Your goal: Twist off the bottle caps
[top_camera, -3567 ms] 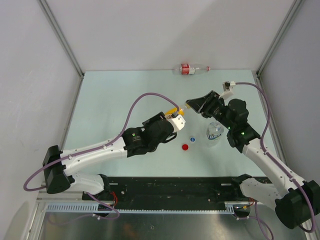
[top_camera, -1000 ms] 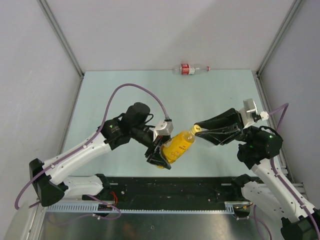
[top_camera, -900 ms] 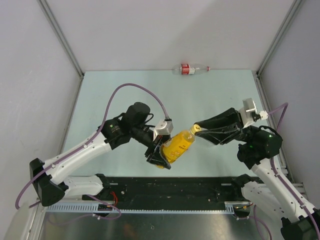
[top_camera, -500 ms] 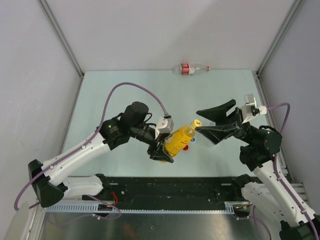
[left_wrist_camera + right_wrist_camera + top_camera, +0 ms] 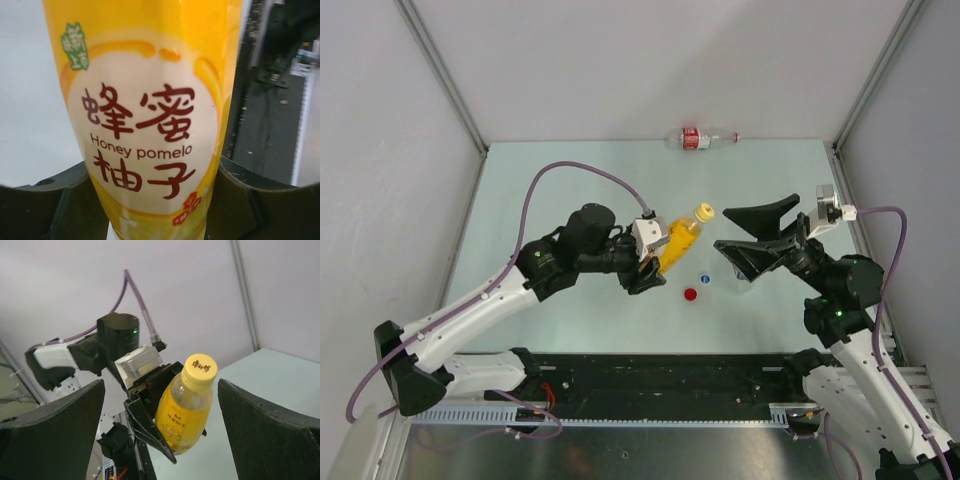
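Pale green table point(image 5: 570, 180), grey walls point(image 5: 650, 60)

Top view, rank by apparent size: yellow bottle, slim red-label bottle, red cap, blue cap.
1. yellow bottle: looks bulkiest, but it is held up nearer the camera, so its lead over the next is unsure.
2. slim red-label bottle: about as long, clearly thinner.
3. red cap
4. blue cap: slightly smaller than the red cap.

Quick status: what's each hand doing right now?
Left hand: closed on the yellow bottle.
Right hand: open, holding nothing.
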`<state>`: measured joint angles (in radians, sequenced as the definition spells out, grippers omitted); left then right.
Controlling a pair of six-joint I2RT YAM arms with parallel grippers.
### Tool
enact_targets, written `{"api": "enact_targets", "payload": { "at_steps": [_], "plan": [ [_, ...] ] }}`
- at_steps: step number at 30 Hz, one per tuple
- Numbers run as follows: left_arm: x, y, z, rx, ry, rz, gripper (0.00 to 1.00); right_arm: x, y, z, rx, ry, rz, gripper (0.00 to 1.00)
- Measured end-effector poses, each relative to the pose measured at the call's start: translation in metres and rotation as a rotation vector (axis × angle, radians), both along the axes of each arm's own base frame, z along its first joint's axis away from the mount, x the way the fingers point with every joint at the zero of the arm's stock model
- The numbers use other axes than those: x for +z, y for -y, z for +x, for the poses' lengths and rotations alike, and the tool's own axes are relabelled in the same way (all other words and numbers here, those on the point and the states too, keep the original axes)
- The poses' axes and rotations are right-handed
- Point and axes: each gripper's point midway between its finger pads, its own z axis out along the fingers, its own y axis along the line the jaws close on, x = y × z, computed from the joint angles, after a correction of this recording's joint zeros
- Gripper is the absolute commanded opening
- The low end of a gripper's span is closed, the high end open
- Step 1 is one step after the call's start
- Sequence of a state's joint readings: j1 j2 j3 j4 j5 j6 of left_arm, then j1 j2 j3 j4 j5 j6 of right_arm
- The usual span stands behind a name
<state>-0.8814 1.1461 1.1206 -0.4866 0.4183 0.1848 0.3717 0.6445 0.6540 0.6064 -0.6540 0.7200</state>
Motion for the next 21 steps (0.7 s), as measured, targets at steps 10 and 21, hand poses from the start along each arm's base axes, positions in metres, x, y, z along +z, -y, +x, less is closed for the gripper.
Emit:
{"api": "enact_targets", "payload": {
  "at_steps": [10, 21],
  "plan": [
    [-0.026, -0.024, 0.054, 0.318, 0.133, 0.183, 0.24, -0.041, 0.007, 0.059, -0.171, -0.288, -0.031, 0.97],
    [-0.067, -0.046, 0.075, 0.522, 0.301, 0.492, 0.24, -0.107, -0.001, 0.100, -0.223, -0.568, -0.132, 0.90]
  ]
}}
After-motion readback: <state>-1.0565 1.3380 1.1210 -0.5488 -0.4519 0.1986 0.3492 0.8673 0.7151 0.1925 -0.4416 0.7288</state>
